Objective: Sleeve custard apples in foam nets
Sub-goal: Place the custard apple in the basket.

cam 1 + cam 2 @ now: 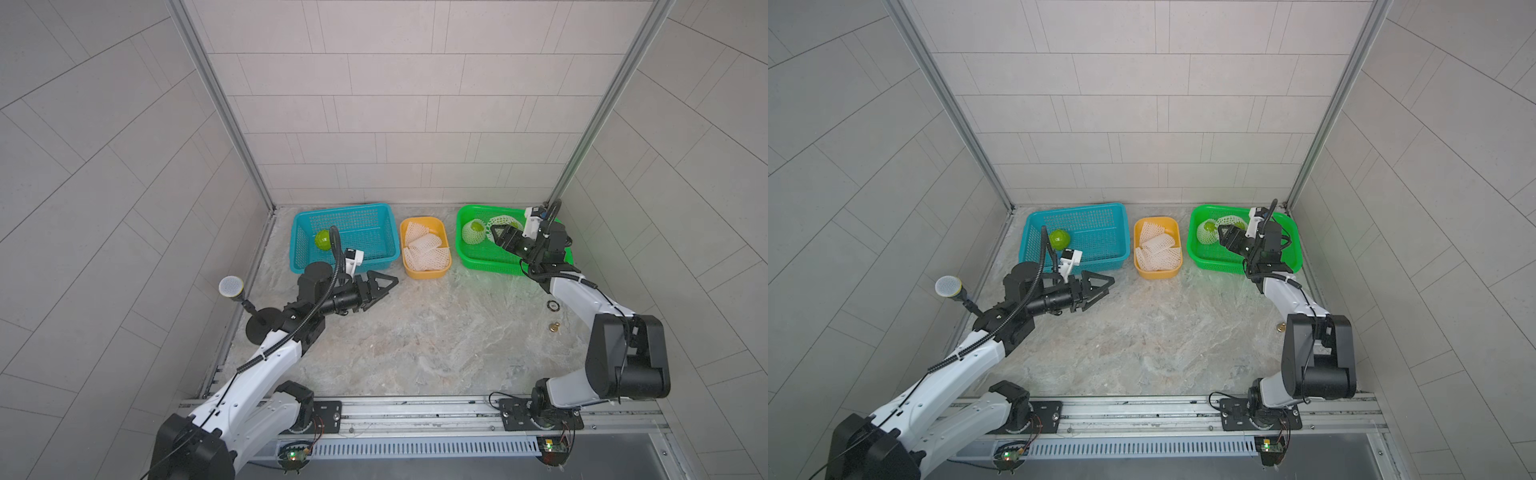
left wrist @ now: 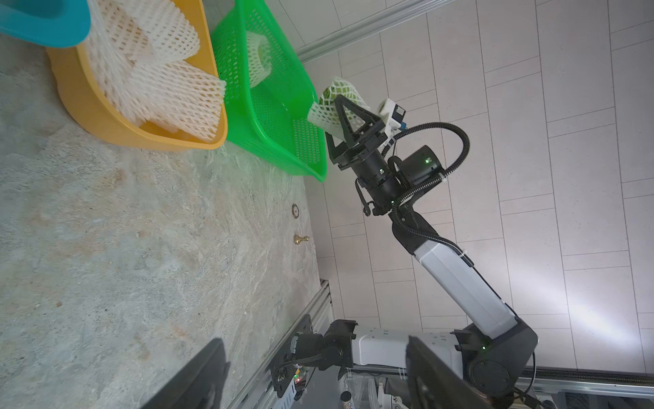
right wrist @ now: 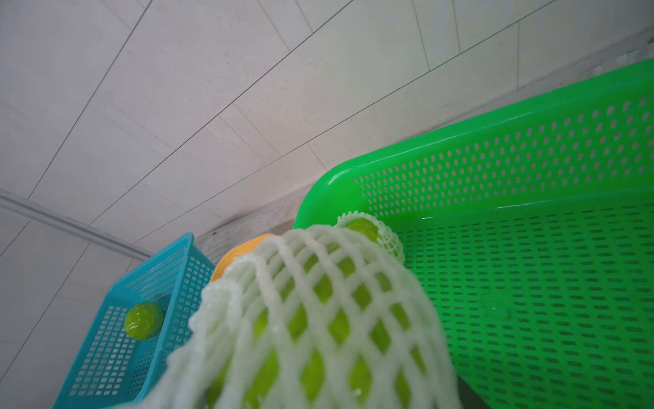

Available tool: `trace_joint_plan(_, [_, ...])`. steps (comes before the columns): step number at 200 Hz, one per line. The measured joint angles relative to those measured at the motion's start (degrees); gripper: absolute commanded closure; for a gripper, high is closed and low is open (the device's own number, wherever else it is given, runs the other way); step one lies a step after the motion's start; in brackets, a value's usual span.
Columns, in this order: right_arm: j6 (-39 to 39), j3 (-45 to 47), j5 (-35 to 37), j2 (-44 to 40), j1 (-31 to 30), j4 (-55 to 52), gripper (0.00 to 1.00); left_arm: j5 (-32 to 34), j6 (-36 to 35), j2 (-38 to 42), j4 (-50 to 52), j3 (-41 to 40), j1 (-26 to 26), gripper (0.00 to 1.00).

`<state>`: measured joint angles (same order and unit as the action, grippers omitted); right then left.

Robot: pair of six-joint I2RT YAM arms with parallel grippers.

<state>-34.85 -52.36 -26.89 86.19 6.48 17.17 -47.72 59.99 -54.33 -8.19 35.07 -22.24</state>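
Above the perforated green plastic basket (image 1: 482,262), my right gripper (image 2: 332,117) is clamped around a bright green, bumpy custard apple (image 3: 339,327) sleeved in a white foam mesh net (image 3: 304,248). I take this as the set-down: I'd lower it onto bare basket floor, clear of the sleeved apple (image 1: 473,232) lying there, then release. My left gripper (image 1: 388,285) hangs wide and empty near the blue slotted basket (image 1: 345,208), which holds one bare apple (image 1: 323,240). The held net stretches into diamonds, green showing through.
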Motion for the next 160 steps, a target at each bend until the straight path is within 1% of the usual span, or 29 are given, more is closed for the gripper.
trace_joint_plan(41, [-5.81,-3.93,-2.27,11.63,3.98,7.06,0.22,0.04,0.20,-1.18,-0.61,0.00,-0.02,0.16])
trace_joint_plan(81, [-9.25,-9.16,-2.60,21.14,4.94,8.31,0.22,0.37,0.59,-2.62,-1.01,-0.02,-0.02,0.16])
trace_joint_plan(120, [-12.35,-13.92,-2.62,27.63,4.94,8.33,0.22,0.57,0.61,-3.56,-1.44,-0.02,-0.02,0.16])
trace_joint_plan(160, [-15.26,-17.70,-2.62,32.30,4.94,7.34,0.22,0.70,0.61,-4.37,-1.51,-0.09,-0.02,0.16])
